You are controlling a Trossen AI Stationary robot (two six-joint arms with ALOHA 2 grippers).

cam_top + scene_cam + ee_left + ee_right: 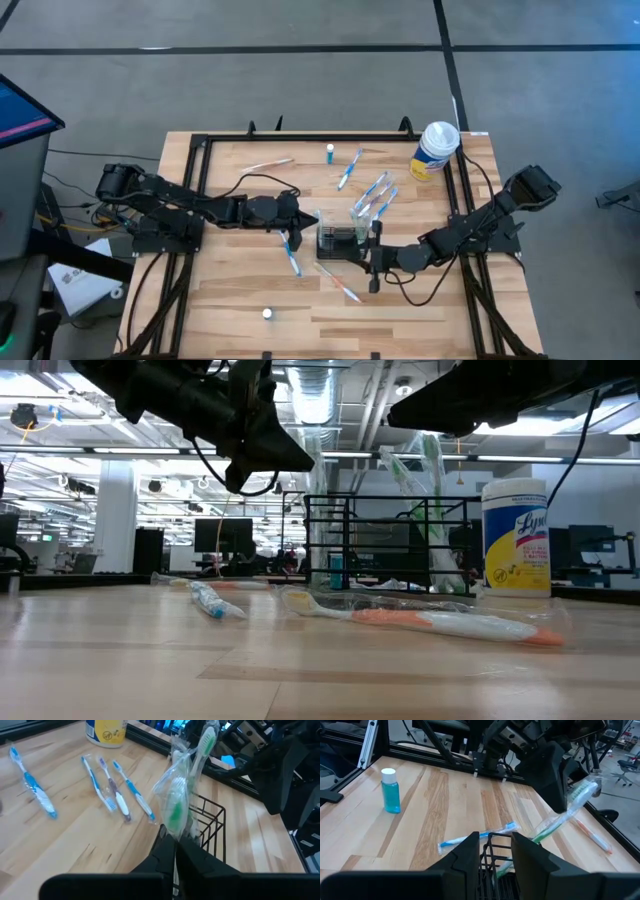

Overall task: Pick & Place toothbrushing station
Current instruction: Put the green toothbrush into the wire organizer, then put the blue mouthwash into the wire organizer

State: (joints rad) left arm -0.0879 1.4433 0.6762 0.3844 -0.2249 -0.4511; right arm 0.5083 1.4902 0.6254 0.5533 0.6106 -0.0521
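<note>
I see the toothbrushing station (338,241) mid-worktop (230,300). My right gripper (366,244) hovers part open above its right end. My left gripper (313,222) fingers are closed on nothing above it.

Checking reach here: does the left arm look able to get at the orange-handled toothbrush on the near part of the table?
Probably yes. The orange-handled toothbrush lies flat on open wood, nothing on it, just near-side of the black holder. But the left gripper is shut on nothing, and it would have to open first.
</note>
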